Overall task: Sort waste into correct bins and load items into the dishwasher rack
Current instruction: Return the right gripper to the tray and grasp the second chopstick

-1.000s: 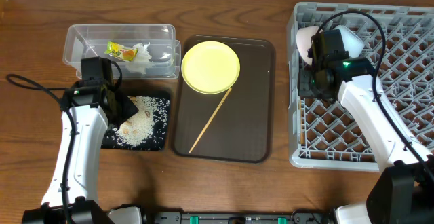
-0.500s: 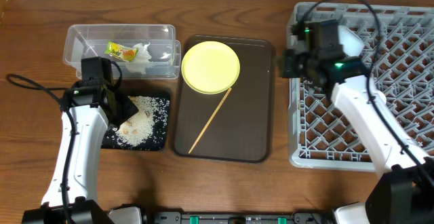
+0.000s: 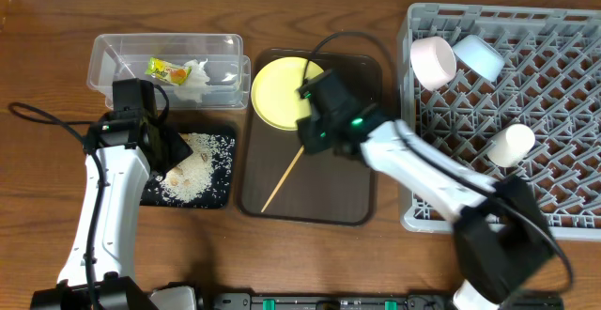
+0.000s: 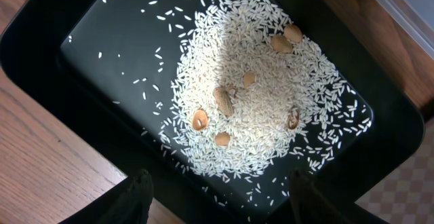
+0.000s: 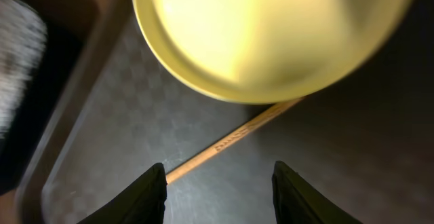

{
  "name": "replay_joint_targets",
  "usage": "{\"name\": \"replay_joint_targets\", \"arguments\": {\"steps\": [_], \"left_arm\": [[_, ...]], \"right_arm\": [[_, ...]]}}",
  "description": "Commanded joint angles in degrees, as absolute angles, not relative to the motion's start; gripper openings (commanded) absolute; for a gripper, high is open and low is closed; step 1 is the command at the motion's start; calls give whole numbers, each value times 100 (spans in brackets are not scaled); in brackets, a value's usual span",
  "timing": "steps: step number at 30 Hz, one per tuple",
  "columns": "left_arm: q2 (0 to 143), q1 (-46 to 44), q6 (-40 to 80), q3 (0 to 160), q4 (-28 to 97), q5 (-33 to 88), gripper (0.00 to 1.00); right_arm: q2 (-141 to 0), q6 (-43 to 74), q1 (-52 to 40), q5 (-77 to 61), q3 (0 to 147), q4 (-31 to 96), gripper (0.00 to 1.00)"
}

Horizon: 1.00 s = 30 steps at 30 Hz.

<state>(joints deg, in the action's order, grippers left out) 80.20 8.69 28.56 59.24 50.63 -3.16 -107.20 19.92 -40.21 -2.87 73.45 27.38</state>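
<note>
Left gripper [image 4: 222, 195]: spread, empty, above rice [image 4: 251, 102] in black tray [image 4: 81, 20].
Right gripper [image 5: 218, 193]: spread, empty, over chopstick [image 5: 234, 139] beside yellow plate [image 5: 264, 34].

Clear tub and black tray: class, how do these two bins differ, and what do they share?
The clear tub is see-through and deeper; the black tray is opaque and shallow. The clear tub holds a wrapper and tissue; the black tray holds rice. Both are rectangular.

The left gripper [image 4: 220, 178] points straight down, fingers spread wide, empty; the right arm stretches far leftward — the right gripper [image 5: 218, 168] faces down too, fingers apart, empty.
</note>
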Motion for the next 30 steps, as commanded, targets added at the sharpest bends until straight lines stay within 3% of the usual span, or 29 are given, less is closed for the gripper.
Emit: {"name": "replay_joint_targets", "arguments": {"steps": [1,12,16,21,24,30], "left_arm": [[7972,893,2884,5990,5072,-346,67],[7972,893,2884,5990,5070,-346,67],[7972,893,2884,5990,5072,-346,67],[7972,893,2884,5990,5072,-344,67],[7972,893,2884,5990,5070,-346,67],[7972,893,2884,5990,5070,-346,68]], "right_arm": [[-11102,2580,-4300,-8,7424,2641,48],[-11789,3127,-4851,1177,7424,2580,46],[-11824,3197,-4871,1188,7424,2810,28],[-11771,3343,-4786,1201,7424,3081,16],[-11695,3378,-4630,1201,7426,3264,3],[-11236,3424,-4056,1199,7426,3662,1]]}}
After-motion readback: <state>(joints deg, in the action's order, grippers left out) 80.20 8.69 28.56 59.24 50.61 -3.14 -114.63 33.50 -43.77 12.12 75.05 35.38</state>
